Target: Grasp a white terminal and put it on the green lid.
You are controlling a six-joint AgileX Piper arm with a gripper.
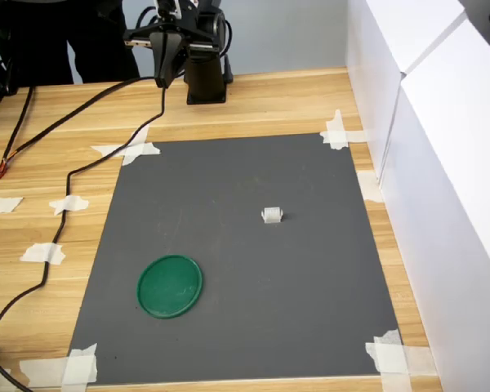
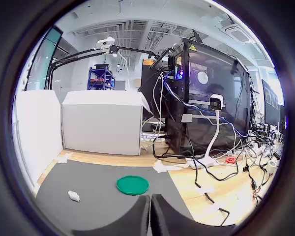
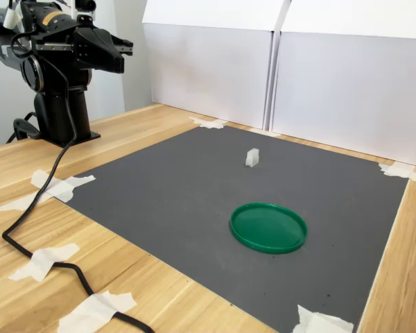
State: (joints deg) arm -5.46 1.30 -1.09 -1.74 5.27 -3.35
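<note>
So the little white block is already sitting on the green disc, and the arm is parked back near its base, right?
Not quite. The white terminal lies on the grey mat, apart from the green lid, as both exterior views show. The rest holds: the gripper is back by the arm's base.

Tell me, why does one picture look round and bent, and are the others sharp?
The wrist view is a fisheye: dark circular border, curved edges, with the green lid and white terminal small. Both exterior views are undistorted, evenly lit, with soft shadows and reasonably sharp focus.
</note>
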